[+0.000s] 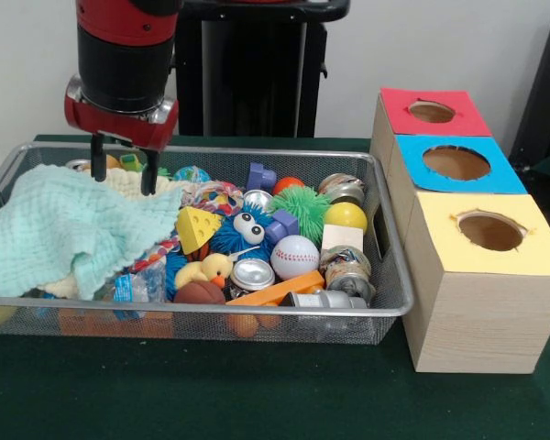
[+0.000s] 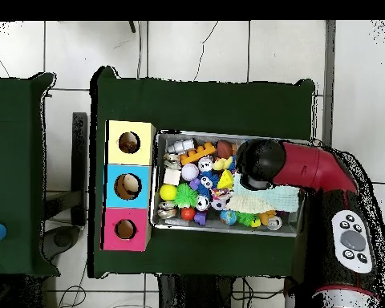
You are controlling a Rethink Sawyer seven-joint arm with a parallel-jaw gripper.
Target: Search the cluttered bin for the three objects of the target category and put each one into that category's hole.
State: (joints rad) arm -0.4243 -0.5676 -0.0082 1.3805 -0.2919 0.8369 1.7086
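Note:
The wire mesh bin [image 1: 257, 312] sits on the green table, full of toys. A mint-green waffle cloth [image 1: 64, 229] is spread over its left part; in the overhead view the cloth [image 2: 264, 196] lies partly under the arm. A cream waffle cloth [image 1: 128, 183] peeks out behind it. A white patch with coloured dots [image 1: 215, 194] lies among the toys. My gripper [image 1: 124, 170] is open and empty, its fingertips [image 1: 98, 170] well above the mint cloth. The yellow-topped box's hole [image 1: 490, 231] is right of the bin and also shows in the overhead view [image 2: 129, 143].
A blue-topped box [image 1: 456, 163] and a red-topped box [image 1: 431, 112] stand behind the yellow one. A fuzzy blue toy with eyes [image 1: 243, 229], a baseball [image 1: 294, 257], a yellow ball [image 1: 346, 217], a cheese wedge [image 1: 197, 229] and a rubber duck [image 1: 211, 269] fill the bin's middle.

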